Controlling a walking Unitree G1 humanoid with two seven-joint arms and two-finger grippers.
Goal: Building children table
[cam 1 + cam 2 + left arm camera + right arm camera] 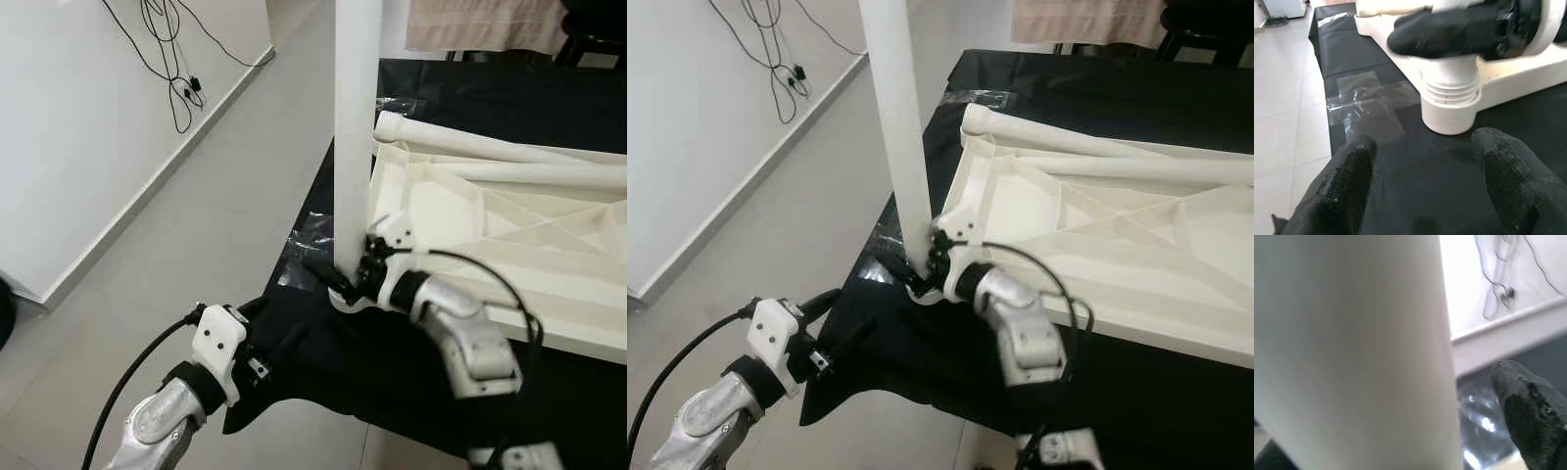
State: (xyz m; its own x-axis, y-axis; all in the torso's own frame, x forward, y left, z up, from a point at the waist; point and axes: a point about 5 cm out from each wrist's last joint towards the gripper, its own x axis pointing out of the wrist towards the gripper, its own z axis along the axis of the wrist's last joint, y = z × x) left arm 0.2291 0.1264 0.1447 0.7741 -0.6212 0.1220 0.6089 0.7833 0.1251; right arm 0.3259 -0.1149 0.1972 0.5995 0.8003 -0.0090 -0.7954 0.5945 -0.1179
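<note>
Table leg [357,127] upright between right claw's open fingers, left claw [1420,181] open nearby

no readable text, no labels, no brand marks, no numbers, no signs on any surface in view

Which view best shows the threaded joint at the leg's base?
Left wrist view: the threaded joint sits close and sharp below the right gripper. In both eye views it is small and half-covered; the right wrist view has just the leg.
</note>
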